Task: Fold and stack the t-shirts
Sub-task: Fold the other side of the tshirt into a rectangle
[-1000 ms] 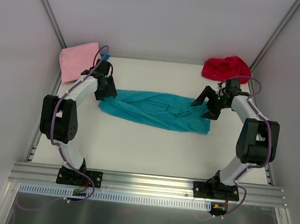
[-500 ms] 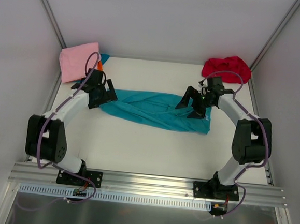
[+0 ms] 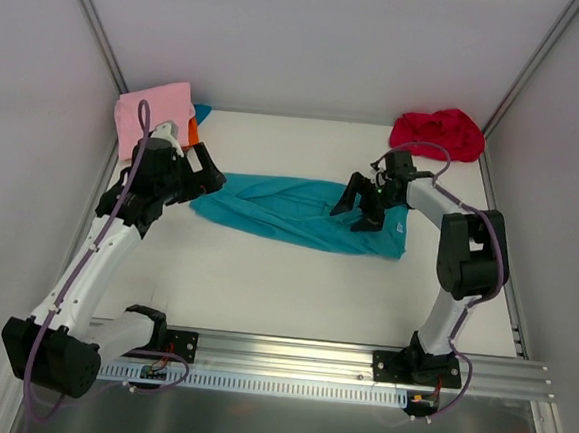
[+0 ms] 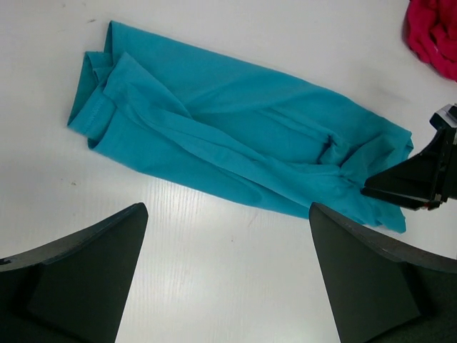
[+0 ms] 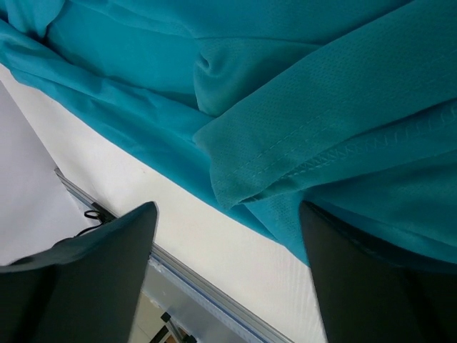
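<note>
**While jaws gape, long teal cloth t-shirt (image 3: 290, 209) lies mid-table**

Loosely folded, it stretches crosswise on the white table (image 3: 265, 275). The left gripper (image 3: 208, 173) hangs by its left end, wide and empty; the right gripper (image 3: 355, 214) sits over its right end, wide, gripping nothing. Beyond: pink cloth shirt (image 3: 152, 113) far left, crumpled red cloth shirt (image 3: 439, 131) far right.

The long t-shirt (image 3: 290, 210) lies right of the left gripper (image 3: 202, 183), its far end beneath the right gripper (image 3: 356, 213). A bunched t-shirt (image 3: 438, 133) lies behind it
</note>
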